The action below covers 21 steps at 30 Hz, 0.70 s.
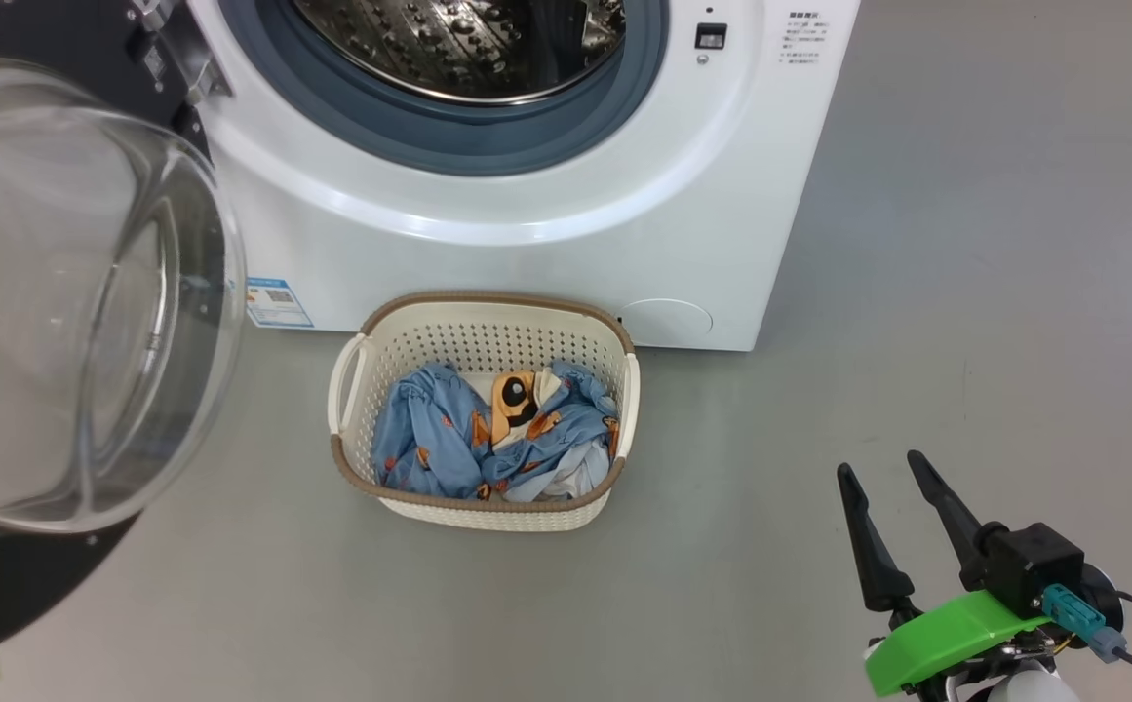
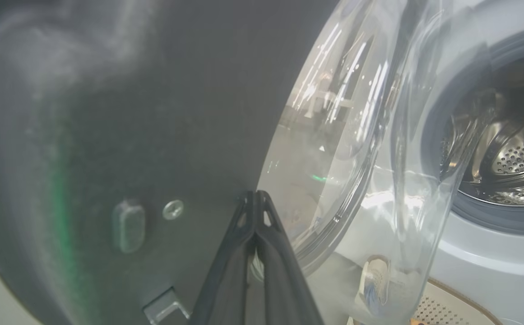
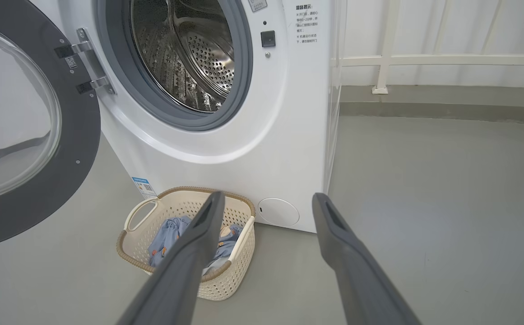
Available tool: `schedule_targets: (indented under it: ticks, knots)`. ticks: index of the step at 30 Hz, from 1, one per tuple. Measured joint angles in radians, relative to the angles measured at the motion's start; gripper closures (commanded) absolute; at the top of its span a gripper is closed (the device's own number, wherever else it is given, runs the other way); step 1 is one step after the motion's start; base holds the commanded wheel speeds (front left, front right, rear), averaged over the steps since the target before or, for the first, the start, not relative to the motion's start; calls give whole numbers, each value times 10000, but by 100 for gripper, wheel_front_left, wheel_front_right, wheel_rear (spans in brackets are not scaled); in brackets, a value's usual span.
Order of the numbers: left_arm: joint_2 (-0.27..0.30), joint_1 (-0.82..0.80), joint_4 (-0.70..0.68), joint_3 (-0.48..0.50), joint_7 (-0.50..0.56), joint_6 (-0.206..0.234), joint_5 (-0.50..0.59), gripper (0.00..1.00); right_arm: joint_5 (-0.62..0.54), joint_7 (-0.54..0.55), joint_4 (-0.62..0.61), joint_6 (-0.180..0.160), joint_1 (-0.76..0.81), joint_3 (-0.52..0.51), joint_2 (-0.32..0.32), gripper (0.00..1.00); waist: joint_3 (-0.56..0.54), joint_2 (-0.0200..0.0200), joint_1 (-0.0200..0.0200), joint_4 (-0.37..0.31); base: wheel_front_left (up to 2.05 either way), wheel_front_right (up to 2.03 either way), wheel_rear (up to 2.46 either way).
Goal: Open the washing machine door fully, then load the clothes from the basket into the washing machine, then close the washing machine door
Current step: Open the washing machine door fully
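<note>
Just nudge the washing machine door (image 1: 68,322), frame left, wider with the left claw (image 2: 256,198), pinched shut at its black rim (image 2: 131,135). Then send the wide-spread right claw (image 1: 878,465), lower right, to clothes (image 1: 448,439) in the centre basket (image 1: 487,298).

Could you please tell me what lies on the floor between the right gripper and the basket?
Nothing. In the head view, a stretch of bare grey floor separates the open right gripper from the basket, which holds the clothes.
</note>
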Motion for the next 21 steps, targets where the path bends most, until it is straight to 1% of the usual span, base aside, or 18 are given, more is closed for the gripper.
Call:
schedule_targets:
  ticks: [2,4,10,17,21]
  knots:
    - [19,-207,119,378,-2,-35,-21,100,0,0,4,0,-17,-2,-2,0,35,0,0,-25,0,0,0]
    - [174,-476,370,897,-29,-182,102,100,0,0,25,0,-182,54,-2,0,102,0,0,-84,0,0,0]
    - [190,-809,796,1544,-42,-512,600,100,0,0,33,0,-339,77,-4,0,154,0,0,-193,0,0,0]
    - [-157,-916,819,1898,-42,-821,1202,100,12,0,40,0,-337,56,-6,0,78,0,0,-255,0,0,0]
    - [-389,-913,470,2021,-42,-1030,1576,100,12,0,38,0,-336,23,-6,0,12,0,0,-260,0,0,0]
